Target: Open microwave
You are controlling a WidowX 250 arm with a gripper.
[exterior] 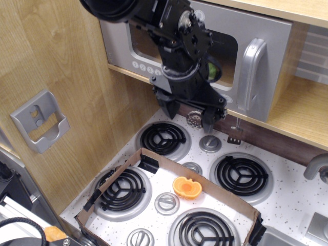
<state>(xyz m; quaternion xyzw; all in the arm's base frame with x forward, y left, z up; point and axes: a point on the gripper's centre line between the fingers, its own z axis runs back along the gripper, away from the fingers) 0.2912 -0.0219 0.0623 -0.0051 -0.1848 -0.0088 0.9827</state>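
Observation:
The grey toy microwave (279,46) sits on a wooden shelf above the stove, its door closed. Its chunky silver vertical handle (252,77) is on the right side of the door. A row of round buttons (146,68) runs under the clear window. My black gripper (187,116) hangs open in front of the microwave's lower middle, fingers pointing down, well to the left of the handle and not touching it. The arm hides much of the window and the clock display.
Below is a white toy stove top (292,202) with black coil burners (163,138) and silver knobs. A cardboard frame (148,156) lies on the stove around an orange toy piece (187,187). A grey wall bracket (38,120) is on the wooden panel at left.

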